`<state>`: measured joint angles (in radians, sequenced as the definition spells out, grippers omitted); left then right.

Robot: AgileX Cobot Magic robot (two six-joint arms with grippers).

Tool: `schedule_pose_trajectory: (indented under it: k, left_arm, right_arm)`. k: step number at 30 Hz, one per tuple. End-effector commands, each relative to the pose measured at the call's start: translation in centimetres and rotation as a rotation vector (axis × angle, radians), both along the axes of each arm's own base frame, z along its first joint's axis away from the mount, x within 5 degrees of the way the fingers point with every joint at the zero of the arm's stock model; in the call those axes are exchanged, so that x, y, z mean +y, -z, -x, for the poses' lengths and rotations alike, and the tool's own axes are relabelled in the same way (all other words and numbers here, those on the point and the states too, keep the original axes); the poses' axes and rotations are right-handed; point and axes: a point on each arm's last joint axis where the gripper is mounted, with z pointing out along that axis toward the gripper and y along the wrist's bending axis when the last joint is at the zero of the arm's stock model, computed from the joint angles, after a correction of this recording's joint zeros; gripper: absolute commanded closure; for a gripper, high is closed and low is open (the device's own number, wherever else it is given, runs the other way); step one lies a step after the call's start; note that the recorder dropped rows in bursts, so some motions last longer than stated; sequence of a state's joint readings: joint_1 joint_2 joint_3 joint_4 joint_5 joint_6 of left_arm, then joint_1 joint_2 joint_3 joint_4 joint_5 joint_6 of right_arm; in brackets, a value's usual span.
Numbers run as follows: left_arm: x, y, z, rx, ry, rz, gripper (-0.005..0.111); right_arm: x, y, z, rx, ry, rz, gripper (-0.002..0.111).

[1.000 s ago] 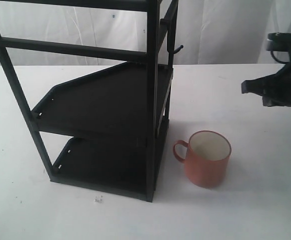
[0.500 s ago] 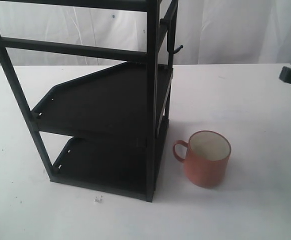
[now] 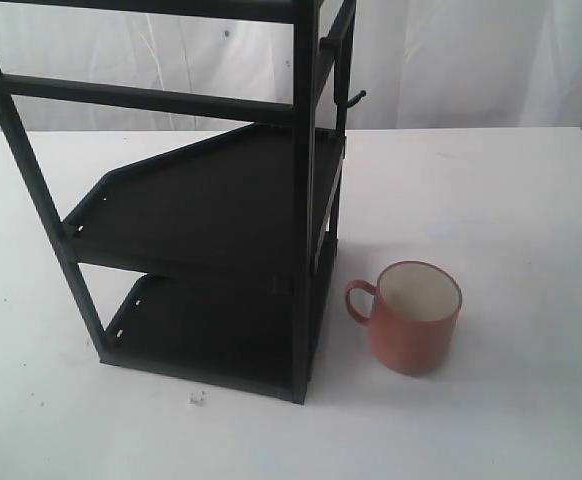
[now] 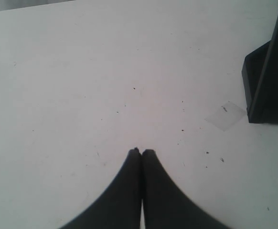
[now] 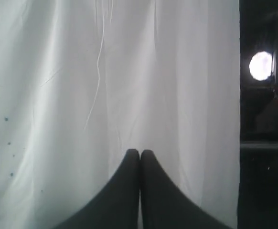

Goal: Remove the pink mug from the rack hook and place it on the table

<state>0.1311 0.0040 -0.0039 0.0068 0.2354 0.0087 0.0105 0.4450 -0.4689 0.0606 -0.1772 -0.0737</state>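
The pink mug (image 3: 416,317) stands upright on the white table (image 3: 491,190), just right of the black rack, its handle turned toward the rack. The rack hook (image 3: 355,99) sticks out bare from the rack's upright post. Neither gripper shows in the exterior view. My left gripper (image 4: 141,151) is shut and empty above bare tabletop, with a corner of the rack (image 4: 268,81) to one side. My right gripper (image 5: 140,152) is shut and empty, facing the white curtain (image 5: 110,71), with the mug out of its view.
The tall black shelf rack (image 3: 211,200) fills the left and middle of the exterior view, with two shelves. A tiny white scrap (image 3: 197,400) lies by its front foot. A scrap of clear tape (image 4: 225,115) lies on the table near the rack corner.
The right arm, at the right edge a second ago, has drawn back out of the exterior view. The mug and rack have not moved.
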Motion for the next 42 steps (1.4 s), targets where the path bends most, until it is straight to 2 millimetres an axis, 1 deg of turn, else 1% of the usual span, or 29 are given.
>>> schedule_pose_trajectory:
  k: [1, 3, 6, 10, 13, 25, 27, 31, 38, 42]
  left_arm:
    - [0.0, 0.1, 0.0, -0.003, 0.000, 0.009, 0.107]
    - [0.0, 0.1, 0.0, -0.003, 0.000, 0.009, 0.107]
    - [0.0, 0.1, 0.0, -0.003, 0.000, 0.009, 0.107]
    - [0.0, 0.1, 0.0, -0.003, 0.000, 0.009, 0.107]
    - [0.0, 0.1, 0.0, -0.003, 0.000, 0.009, 0.107]
    - [0.0, 0.1, 0.0, -0.003, 0.000, 0.009, 0.107]
    - [0.0, 0.1, 0.0, -0.003, 0.000, 0.009, 0.107]
    - [0.0, 0.1, 0.0, -0.003, 0.000, 0.009, 0.107]
    - [0.0, 0.1, 0.0, -0.003, 0.000, 0.009, 0.107]
    - [0.0, 0.1, 0.0, -0.003, 0.000, 0.009, 0.107]
  right_arm:
    - [0.1, 1.0, 3.2, -0.044, 0.042, 0.178, 0.108]
    - [0.1, 1.8, 3.9, -0.009, 0.035, 0.178, 0.108]
    - [0.2, 3.1, 4.7, 0.101, 0.000, 0.119, 0.108]
    - [0.2, 4.1, 5.4, 0.191, -0.014, 0.112, 0.108]
    - [0.2, 4.4, 5.6, 0.210, -0.017, 0.113, 0.108]
    - [0.2, 4.5, 5.5, 0.206, -0.016, 0.113, 0.108]
    - [0.2, 5.1, 5.5, 0.193, 0.000, 0.108, 0.108]
    - [0.1, 6.8, 6.2, 0.170, 0.020, 0.107, 0.108]
    - [0.1, 10.3, 5.1, 0.263, 0.019, 0.100, 0.108]
    - [0.1, 11.8, 4.8, 0.310, 0.016, 0.099, 0.108]
